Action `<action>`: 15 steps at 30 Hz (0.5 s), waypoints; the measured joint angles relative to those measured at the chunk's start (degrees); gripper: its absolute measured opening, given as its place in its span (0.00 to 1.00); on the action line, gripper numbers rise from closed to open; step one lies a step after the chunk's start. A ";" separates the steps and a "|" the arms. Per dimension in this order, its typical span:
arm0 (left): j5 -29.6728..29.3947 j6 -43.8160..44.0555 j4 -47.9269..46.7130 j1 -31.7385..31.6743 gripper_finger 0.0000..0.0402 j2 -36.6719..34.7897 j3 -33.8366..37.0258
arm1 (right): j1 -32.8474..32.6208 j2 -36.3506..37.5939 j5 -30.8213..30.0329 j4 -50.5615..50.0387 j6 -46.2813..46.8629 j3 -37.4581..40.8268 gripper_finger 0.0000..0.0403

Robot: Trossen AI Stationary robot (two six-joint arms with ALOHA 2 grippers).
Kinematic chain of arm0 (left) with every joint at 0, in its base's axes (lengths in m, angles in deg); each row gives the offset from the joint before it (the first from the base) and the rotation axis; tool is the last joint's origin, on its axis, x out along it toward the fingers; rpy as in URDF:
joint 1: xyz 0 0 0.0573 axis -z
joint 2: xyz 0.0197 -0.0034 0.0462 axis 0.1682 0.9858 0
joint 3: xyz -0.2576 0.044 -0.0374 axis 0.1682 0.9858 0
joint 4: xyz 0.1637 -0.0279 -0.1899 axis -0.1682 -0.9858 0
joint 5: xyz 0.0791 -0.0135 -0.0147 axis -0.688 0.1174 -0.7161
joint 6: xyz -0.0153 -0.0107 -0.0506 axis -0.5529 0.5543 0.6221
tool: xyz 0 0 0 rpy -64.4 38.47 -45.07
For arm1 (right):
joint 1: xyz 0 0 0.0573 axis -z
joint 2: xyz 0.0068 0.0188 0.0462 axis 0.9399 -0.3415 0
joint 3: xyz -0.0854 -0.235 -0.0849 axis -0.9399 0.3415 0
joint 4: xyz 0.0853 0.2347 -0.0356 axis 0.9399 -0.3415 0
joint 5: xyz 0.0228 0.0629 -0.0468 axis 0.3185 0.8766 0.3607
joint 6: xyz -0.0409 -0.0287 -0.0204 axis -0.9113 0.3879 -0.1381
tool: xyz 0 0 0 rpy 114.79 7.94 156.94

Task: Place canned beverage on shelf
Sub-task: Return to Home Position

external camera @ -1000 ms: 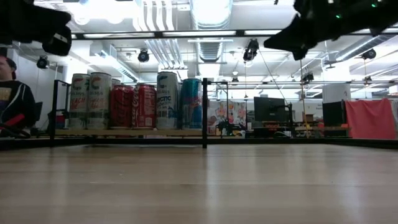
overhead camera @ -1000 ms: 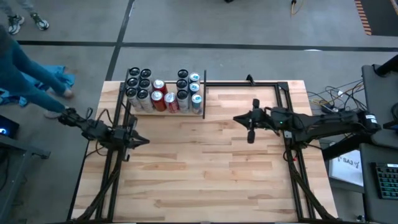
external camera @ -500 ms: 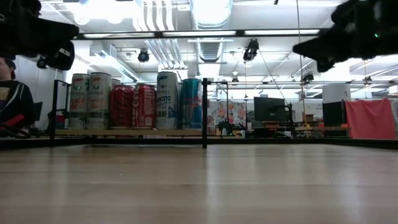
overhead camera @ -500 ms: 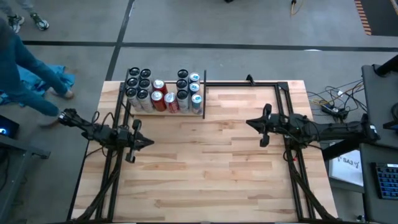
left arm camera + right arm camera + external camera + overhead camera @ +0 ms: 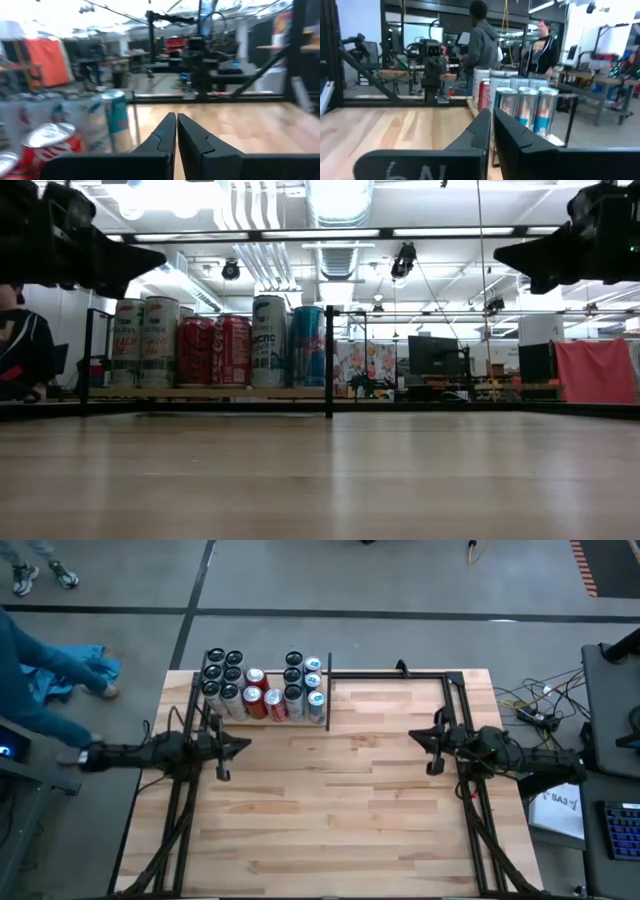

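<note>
Retreat continues: left claw (image 5: 236, 746) and right claw (image 5: 424, 739), both clenched empty, flank mid-frame; cans (image 5: 262, 690) line the shelf (image 5: 200, 392), upper left; stocking looks done.

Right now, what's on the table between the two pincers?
Nothing: in the high view only bare table lies between the left pincer and right pincer; the cans stand farther back.

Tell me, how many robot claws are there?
2. The left claw hangs near the shelf of cans; the right claw hangs over the right side of the table. Both are shut, empty.
</note>
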 joint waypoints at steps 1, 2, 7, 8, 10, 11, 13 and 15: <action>3.50 1.62 -0.59 -2.16 0.00 -0.04 0.00 | 0.02 -0.31 0.27 -0.97 0.17 0.00 0.03; 7.16 3.04 -1.26 -4.15 0.00 -0.18 0.00 | -0.03 -0.32 0.28 -1.56 0.94 0.02 0.03; 21.48 6.21 -1.26 -9.26 0.00 -0.01 0.02 | -0.04 -0.32 -0.76 -4.99 2.20 0.02 0.03; 21.57 6.31 -1.14 -9.37 0.00 0.09 0.02 | -0.04 -0.30 -2.61 -4.78 2.25 0.02 0.03; 21.57 6.40 -1.32 -9.36 0.00 0.17 0.02 | -0.02 -0.33 -6.23 -5.33 3.66 0.04 0.03; 21.56 6.39 -1.22 -9.36 0.00 0.17 0.02 | -0.02 -0.37 -7.54 -5.94 4.06 0.04 0.03; 21.60 7.37 -1.25 -9.36 0.00 0.19 0.02 | -0.02 -0.37 -9.09 -6.14 4.11 0.04 0.03; 21.59 9.78 -1.47 -9.34 0.00 0.23 0.02 | -0.02 -0.49 -9.22 -5.86 4.11 0.04 0.03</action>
